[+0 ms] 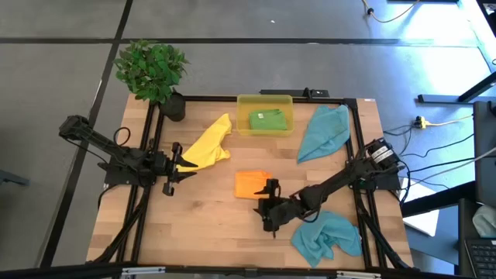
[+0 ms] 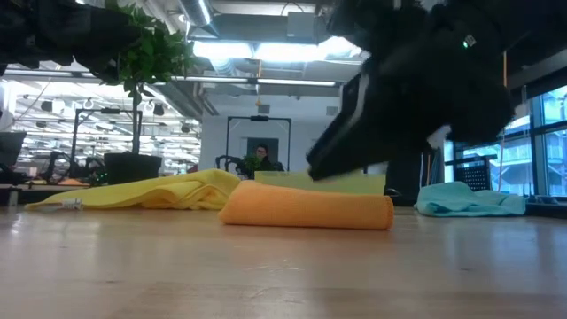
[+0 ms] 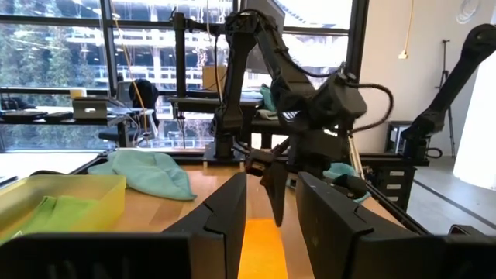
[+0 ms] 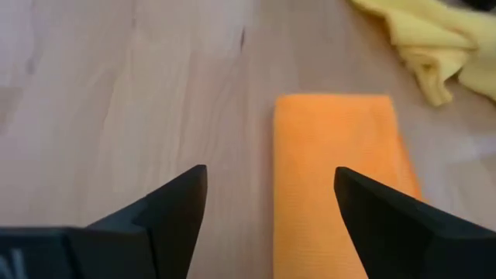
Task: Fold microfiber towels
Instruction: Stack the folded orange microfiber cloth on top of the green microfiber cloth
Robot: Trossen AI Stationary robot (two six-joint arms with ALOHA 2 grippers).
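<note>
orange towel [image 1: 252, 184] lies folded at frame centre – right gripper [image 1: 271, 203] beside it, wide open, empty; next move: carry it to bin [image 1: 265, 103].

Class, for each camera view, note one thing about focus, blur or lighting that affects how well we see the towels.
High view: even light, all towels readable. Low view: the folded orange towel is fairly sharp, but a dark arm looms blurred above it and ceiling lights glare. Left wrist view: bright windows backlight the scene. Right wrist view: the right tool is soft-edged, and the yellow towel is blurred.
</note>
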